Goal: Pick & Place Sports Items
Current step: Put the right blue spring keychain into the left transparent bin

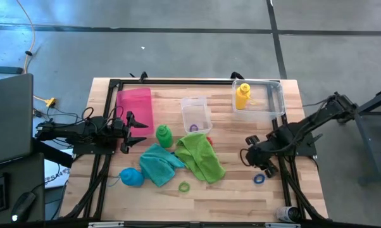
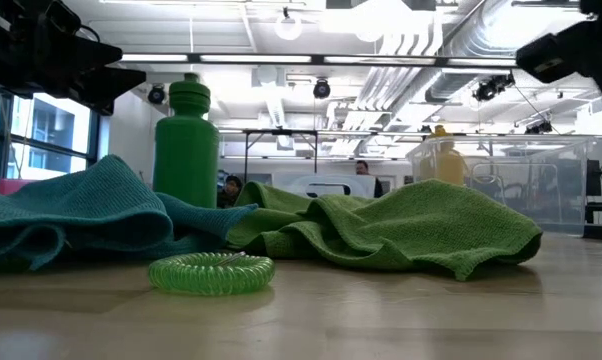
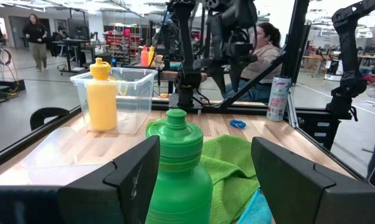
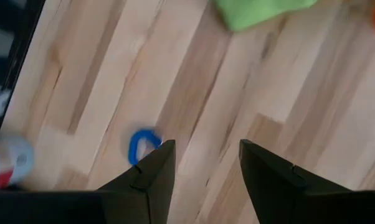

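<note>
High view showed little done: only the yellow bottle [image 1: 242, 96], a yellow ring and a purple ring were in clear boxes [image 1: 276, 95]. Green bottle [image 1: 163, 134], blue bottle [image 1: 131, 177], both towels (teal [image 1: 157, 163], lime [image 1: 201, 156]) lay loose — left gripper [image 1: 140, 133] spread beside the green bottle, right gripper [image 1: 265, 168] spread above a blue ring [image 1: 259, 179].

My right gripper [image 4: 201, 163] hung over the bare wooden table [image 4: 287, 93], its two dark fingers [image 4: 151, 177] parted with nothing between them. A blue ring [image 4: 139, 144] lay on the boards just beside one fingertip. Farther off, I saw a corner of the lime towel [image 4: 256, 11], and a blurred can [image 4: 10, 163] lay at the table's edge.
</note>
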`<state>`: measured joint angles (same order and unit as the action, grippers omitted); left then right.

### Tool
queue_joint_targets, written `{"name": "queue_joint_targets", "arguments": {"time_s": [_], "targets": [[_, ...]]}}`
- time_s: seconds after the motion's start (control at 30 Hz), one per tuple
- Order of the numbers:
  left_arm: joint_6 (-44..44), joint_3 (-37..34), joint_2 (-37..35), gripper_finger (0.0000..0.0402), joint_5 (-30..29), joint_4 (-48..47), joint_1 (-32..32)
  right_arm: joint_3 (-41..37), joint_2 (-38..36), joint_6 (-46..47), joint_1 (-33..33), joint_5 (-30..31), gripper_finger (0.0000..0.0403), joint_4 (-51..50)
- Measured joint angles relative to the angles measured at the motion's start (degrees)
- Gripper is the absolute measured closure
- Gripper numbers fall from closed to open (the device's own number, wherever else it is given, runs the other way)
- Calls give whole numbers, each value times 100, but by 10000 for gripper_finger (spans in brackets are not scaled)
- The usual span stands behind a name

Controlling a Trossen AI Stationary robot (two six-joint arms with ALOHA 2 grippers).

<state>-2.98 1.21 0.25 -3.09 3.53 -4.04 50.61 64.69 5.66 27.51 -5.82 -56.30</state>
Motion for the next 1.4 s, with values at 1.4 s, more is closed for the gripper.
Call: {"name": "queue_joint_targets", "arguments": {"time_s": [1.4], "targets": [[1, 0, 0, 152, 0, -1, -1, 0, 2634, -75, 1231, -7, 234, 276]]}}
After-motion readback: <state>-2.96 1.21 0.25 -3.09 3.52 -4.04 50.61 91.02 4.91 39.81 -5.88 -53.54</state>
